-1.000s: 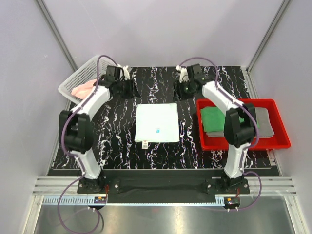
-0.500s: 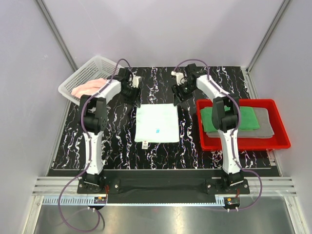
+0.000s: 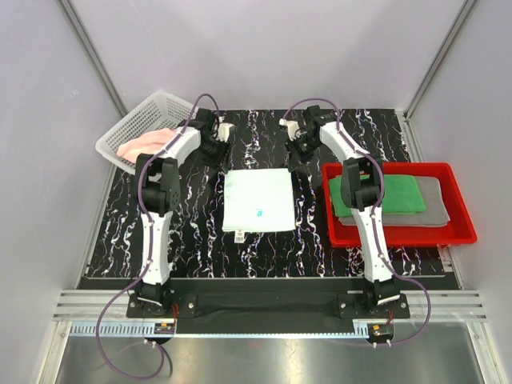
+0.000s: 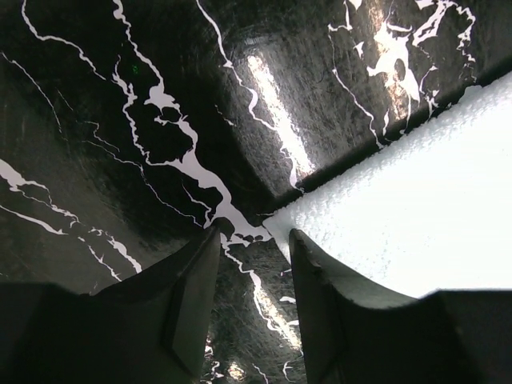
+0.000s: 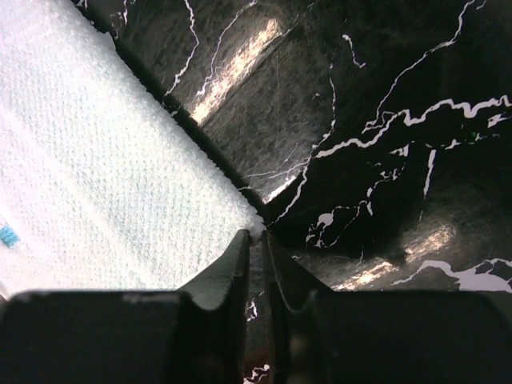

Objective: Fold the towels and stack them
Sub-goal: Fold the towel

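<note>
right wrist, pale towel (image 5: 104,176) corner at right end effector (image 5: 258,237) tips

Nothing legible, even tag (image 3: 259,214) on towel (image 3: 257,196)

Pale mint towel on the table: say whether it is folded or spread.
Folded: the pale mint towel lies as one smooth square on the table, its far edge a thick fold. Hidden layers cannot be told.

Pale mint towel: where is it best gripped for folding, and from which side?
By its two far corners, from above: the pale mint towel lies flat and square, so corners pinch easiest. The right claw pinches one; the open left claw straddles the other.
</note>
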